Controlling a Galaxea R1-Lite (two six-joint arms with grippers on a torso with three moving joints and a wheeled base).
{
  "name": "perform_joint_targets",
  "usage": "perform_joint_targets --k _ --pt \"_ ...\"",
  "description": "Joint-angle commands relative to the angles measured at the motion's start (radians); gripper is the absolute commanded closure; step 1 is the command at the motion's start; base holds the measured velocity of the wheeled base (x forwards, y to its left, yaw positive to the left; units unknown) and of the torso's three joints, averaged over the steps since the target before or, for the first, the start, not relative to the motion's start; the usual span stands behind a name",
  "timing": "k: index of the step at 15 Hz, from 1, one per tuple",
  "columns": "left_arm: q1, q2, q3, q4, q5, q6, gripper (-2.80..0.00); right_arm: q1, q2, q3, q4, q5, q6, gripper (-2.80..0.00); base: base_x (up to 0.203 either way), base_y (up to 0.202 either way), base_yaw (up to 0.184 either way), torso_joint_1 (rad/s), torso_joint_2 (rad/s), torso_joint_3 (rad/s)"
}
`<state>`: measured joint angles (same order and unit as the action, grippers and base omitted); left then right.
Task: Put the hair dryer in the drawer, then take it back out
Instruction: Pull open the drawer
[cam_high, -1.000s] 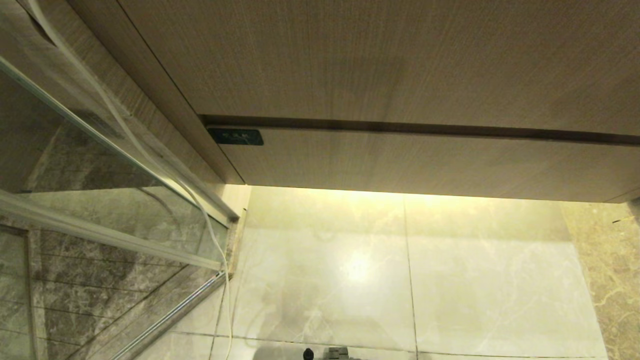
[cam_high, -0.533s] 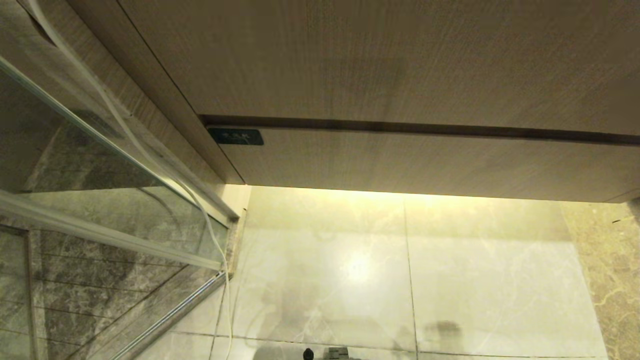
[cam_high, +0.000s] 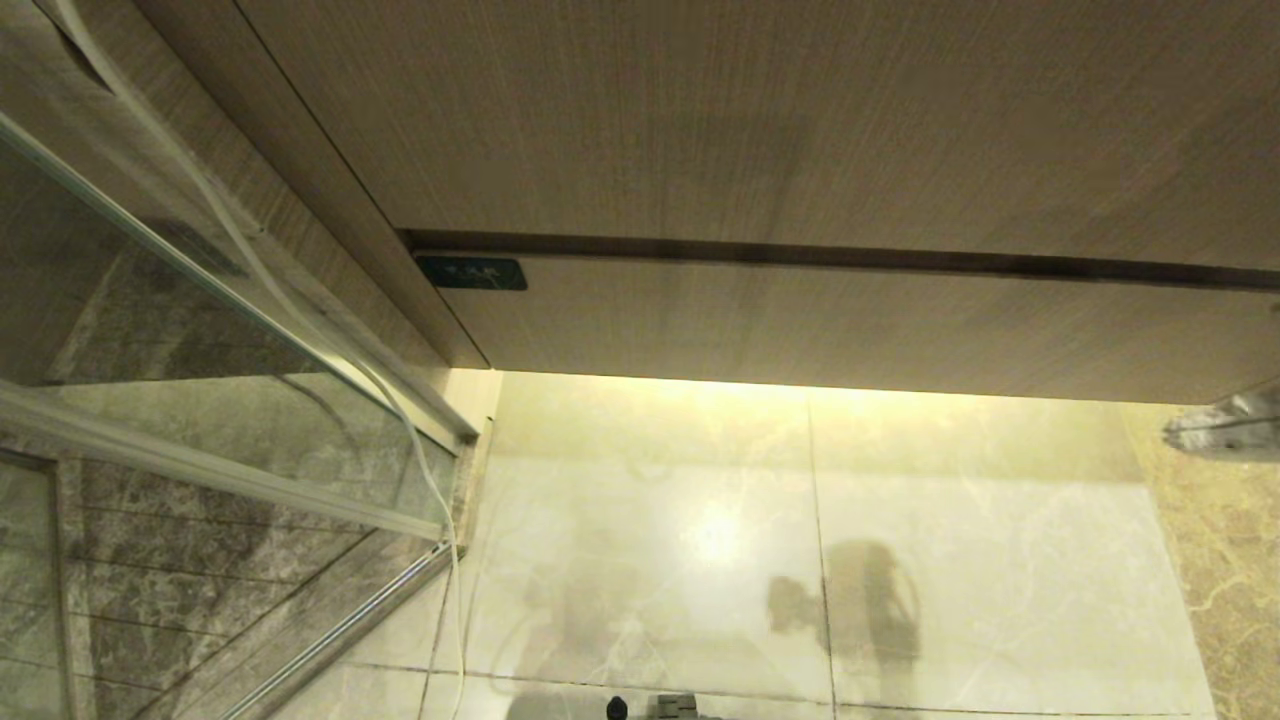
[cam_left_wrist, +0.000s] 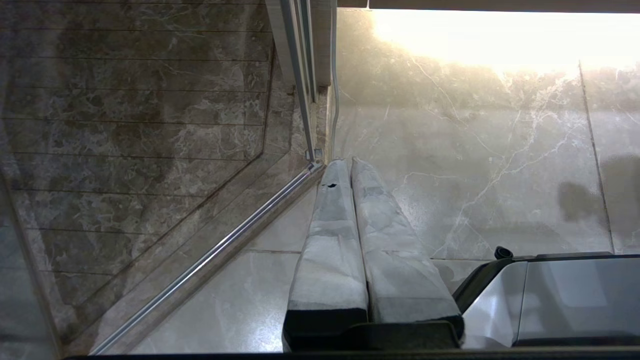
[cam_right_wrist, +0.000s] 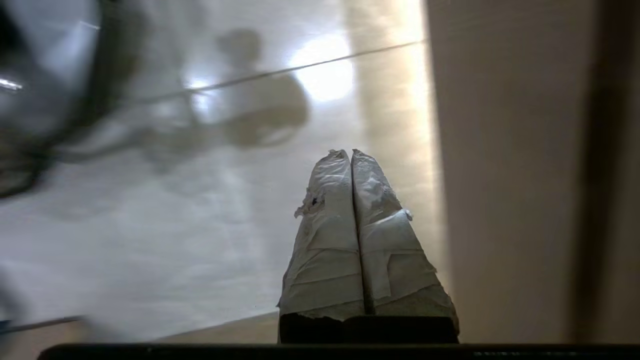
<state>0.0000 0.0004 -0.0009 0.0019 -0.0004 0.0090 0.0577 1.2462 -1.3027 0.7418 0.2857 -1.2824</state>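
The drawer (cam_high: 850, 325) is the narrow light wood-grain front under the taller panel, pushed in flush, with a small dark label (cam_high: 470, 273) at its left corner. The hair dryer is out of view. My right gripper (cam_high: 1225, 428) pokes in at the right edge of the head view, just below the drawer's bottom edge. Its taped fingers are shut on nothing (cam_right_wrist: 351, 151), and the drawer front (cam_right_wrist: 500, 190) stands close beside them. My left gripper (cam_left_wrist: 345, 161) hangs parked low over the floor by the shower rail, shut and empty.
A glass shower door (cam_high: 200, 330) with a metal frame (cam_high: 330, 640) stands at the left. A white cord (cam_high: 445, 560) hangs down along it to the floor. Glossy marble tiles (cam_high: 700, 560) lie below the vanity. My base (cam_left_wrist: 560, 295) shows beside the left gripper.
My right gripper has come down into the head view at the right edge. Its dark reflection on the floor tiles has grown and moved toward the vanity. The left arm has not moved.
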Motion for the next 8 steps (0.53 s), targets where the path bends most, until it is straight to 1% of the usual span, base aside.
perform_joint_targets --k 1,5,6,7,8 --pt "0.0 0.0 -0.001 0.001 0.0 0.0 0.0 0.007 0.074 0.011 -0.078 0.001 -0.066 0.0 0.0 0.0 0.0 0.0 0.0 0.0" --pt "0.0 0.0 -0.001 0.0 0.0 0.0 0.0 0.023 0.108 0.064 -0.213 0.007 -0.081 0.0 0.0 0.0 0.0 0.0 0.0 0.0" --pt "0.0 0.0 0.001 0.0 0.0 0.0 0.0 0.024 0.115 0.082 -0.23 0.009 -0.082 -2.8 0.0 0.0 0.0 0.0 0.0 0.0" --pt "0.0 0.0 0.0 0.0 0.0 0.0 0.0 0.024 0.125 0.104 -0.261 0.009 -0.081 -2.8 0.0 0.0 0.0 0.0 0.0 0.0" --pt "0.0 0.0 0.0 0.0 0.0 0.0 0.0 0.023 0.135 0.116 -0.322 0.01 -0.081 -2.8 0.0 0.0 0.0 0.0 0.0 0.0"
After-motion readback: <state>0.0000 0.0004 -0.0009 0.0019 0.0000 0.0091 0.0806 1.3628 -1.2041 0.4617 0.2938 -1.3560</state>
